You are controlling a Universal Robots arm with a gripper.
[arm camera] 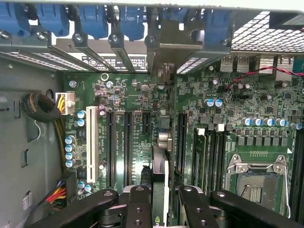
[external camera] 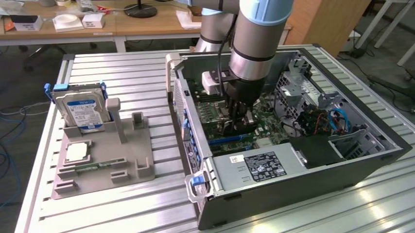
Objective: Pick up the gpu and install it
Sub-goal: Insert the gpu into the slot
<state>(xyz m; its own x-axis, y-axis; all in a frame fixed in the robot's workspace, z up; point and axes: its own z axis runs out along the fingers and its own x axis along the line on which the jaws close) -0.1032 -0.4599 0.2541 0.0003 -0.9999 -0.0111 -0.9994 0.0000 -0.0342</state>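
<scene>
Green board fills the floor of the open computer case (external camera: 363, 160), and in the exterior view the arm reaches straight down into it, its fingers (external camera: 236, 127) low over the motherboard (external camera: 269, 127). From this side the gpu cannot be made out between them, nor how far the fingers stand apart. On the exterior view's left, the grey holder (external camera: 97, 167) on the ribbed metal surface (external camera: 116, 68) carries the silver hard drive (external camera: 81, 112) upright, with a free upright slot beside it.

The wrist view looks down between the fingers (arm camera: 161, 209). They are partly closed on the gpu (arm camera: 159, 175), which is seen edge-on as a thin card standing upright, its length running toward the rear bracket bay (arm camera: 161, 47) of the case. Long black expansion slots (arm camera: 128, 147) lie parallel on either side of it; whether its lower edge is already in a slot I cannot tell.

As a judgement, the step goes well if the card stays upright and parallel to the slots, its end bracket lined up with the open bay, and pressure comes straight down, evenly, without twisting.
</scene>
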